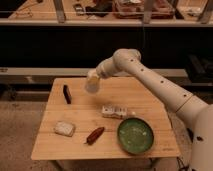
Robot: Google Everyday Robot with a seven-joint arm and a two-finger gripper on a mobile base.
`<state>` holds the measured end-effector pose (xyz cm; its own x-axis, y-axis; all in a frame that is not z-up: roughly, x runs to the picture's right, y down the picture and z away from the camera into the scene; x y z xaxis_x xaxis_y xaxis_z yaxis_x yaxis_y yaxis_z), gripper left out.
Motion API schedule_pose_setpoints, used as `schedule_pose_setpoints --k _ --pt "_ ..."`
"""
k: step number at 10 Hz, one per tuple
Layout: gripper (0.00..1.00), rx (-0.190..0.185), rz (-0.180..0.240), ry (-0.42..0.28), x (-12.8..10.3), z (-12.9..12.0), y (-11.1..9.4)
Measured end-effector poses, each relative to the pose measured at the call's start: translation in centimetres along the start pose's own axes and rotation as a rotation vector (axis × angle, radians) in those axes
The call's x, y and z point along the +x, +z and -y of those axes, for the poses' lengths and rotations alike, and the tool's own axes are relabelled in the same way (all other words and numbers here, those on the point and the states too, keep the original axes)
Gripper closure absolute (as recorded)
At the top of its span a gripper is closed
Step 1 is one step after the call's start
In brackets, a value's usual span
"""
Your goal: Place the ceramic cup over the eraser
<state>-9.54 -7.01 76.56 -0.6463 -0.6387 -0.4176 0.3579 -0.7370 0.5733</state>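
- Step in hand, as I judge it: the carry. The ceramic cup (pixel 92 85) is off the wood and on its way toward the eraser (pixel 66 94), not yet set down.
- The pincer (pixel 94 79) hangs above the far edge of the tabletop (pixel 150 107), a little left of that edge's middle. It is pressed together, pinching the cup, which looks tilted rather than upright.
- The eraser lies in the far-left part of the tabletop, a slim dark block. It sits to the left of the cup and nearer the front, apart from it.
- The white patterned box (pixel 114 111) sits mid-tabletop, the green plate (pixel 135 135) toward the near-right corner, the pale pad (pixel 64 128) near the near-left corner, and a reddish-brown item (pixel 95 135) beside the pad. All lie away from the eraser.
- The next move calls for shifting the cup leftward until it is right above the eraser, mouth facing down, then lowering it straight.
- The cup must cover the block without knocking it; whether its mouth is wide enough I cannot tell.
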Motion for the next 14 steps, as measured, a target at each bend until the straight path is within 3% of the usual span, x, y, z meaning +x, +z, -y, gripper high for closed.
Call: schedule_pose_setpoints --k 2,4,7,14 --pt "1.0 0.045 -0.034 -0.033 2.8 2.5 0.8" --pt "1.0 0.036 -0.076 -0.038 5.4 2.3 1.3" --pt "1.0 0.019 -0.128 0.028 8.2 1.2 2.6" --pt "1.0 0.092 -0.1 0.047 9.3 3.4 8.8"
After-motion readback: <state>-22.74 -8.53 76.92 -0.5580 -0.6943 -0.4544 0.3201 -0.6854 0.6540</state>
